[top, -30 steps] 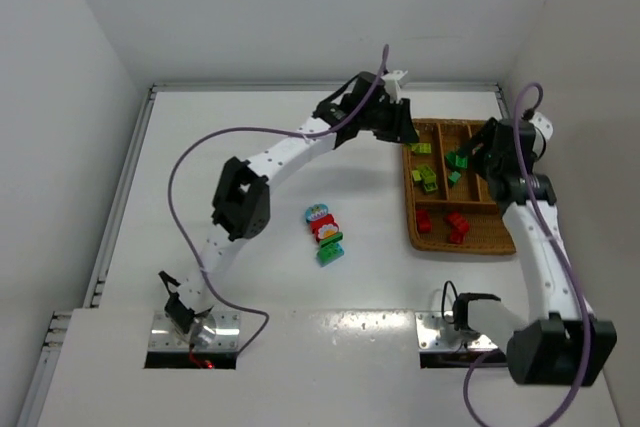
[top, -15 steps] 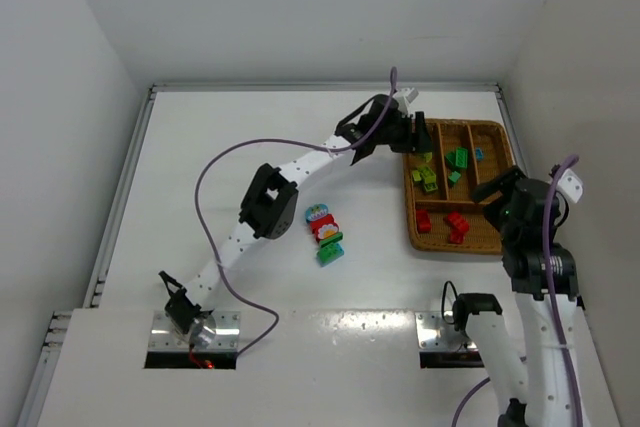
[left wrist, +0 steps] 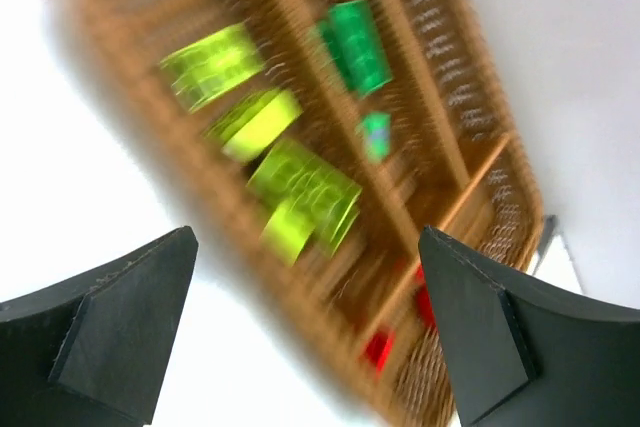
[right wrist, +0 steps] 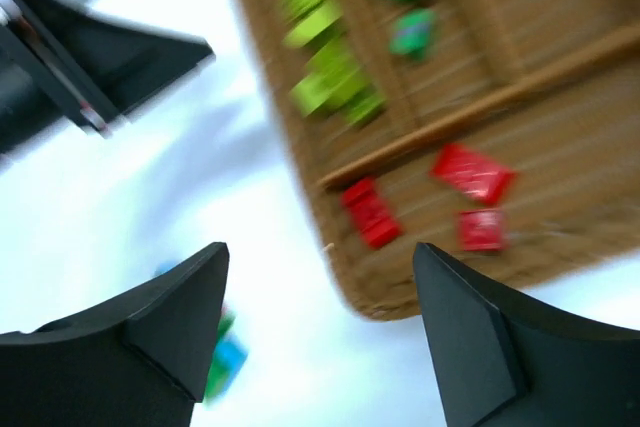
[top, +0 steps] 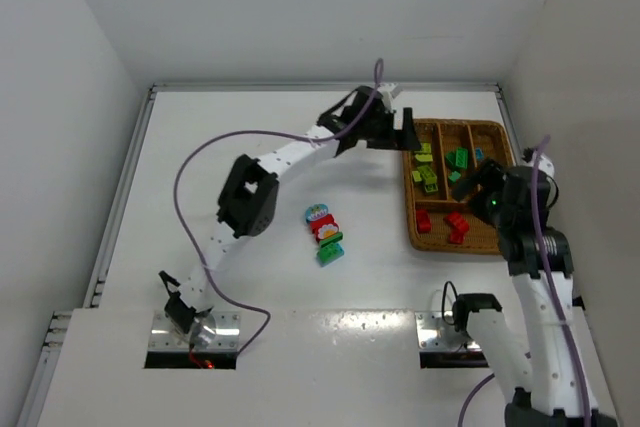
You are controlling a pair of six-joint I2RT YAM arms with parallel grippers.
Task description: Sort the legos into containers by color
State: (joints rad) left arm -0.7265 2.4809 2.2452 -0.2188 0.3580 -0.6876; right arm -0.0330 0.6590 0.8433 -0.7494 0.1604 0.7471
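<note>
Left gripper [left wrist: 305,237] gapes at tray [top: 462,248] rim; right gripper [right wrist: 320,247] gapes above.

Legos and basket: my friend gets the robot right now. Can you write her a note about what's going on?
Left gripper: open, empty, over the far left corner of the wicker tray.
Right gripper: open, empty, above the tray's right side.
Done: lime bricks lie in the left long compartment, dark green bricks in the middle one, red bricks in the near cross compartment.
Left: a clump of legos (white printed, red, green, teal) sits on the table, left of the tray. It probably needs pulling apart, then sorting by color.
</note>
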